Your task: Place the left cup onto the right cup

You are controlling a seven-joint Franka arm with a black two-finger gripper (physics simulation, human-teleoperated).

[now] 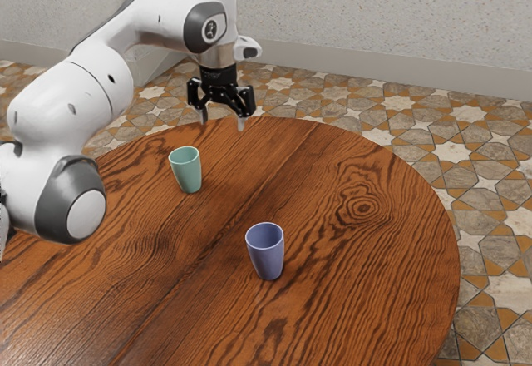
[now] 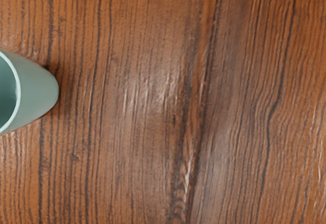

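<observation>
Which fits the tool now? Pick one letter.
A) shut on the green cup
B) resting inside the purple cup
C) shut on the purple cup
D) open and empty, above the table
D: the tool hangs open above the table with nothing between its fingers, while the green cup and the purple cup stand upright and apart.

Teal cup [image 2: 31,98] partly out of wrist cam frame

Arm: white seven-joint arm with grey joint caps [image 1: 79,104], entering from the exterior view's left and reaching toward the far side.
Hand: black two-finger gripper [image 1: 222,120], pointing straight down, fingers spread apart.
</observation>
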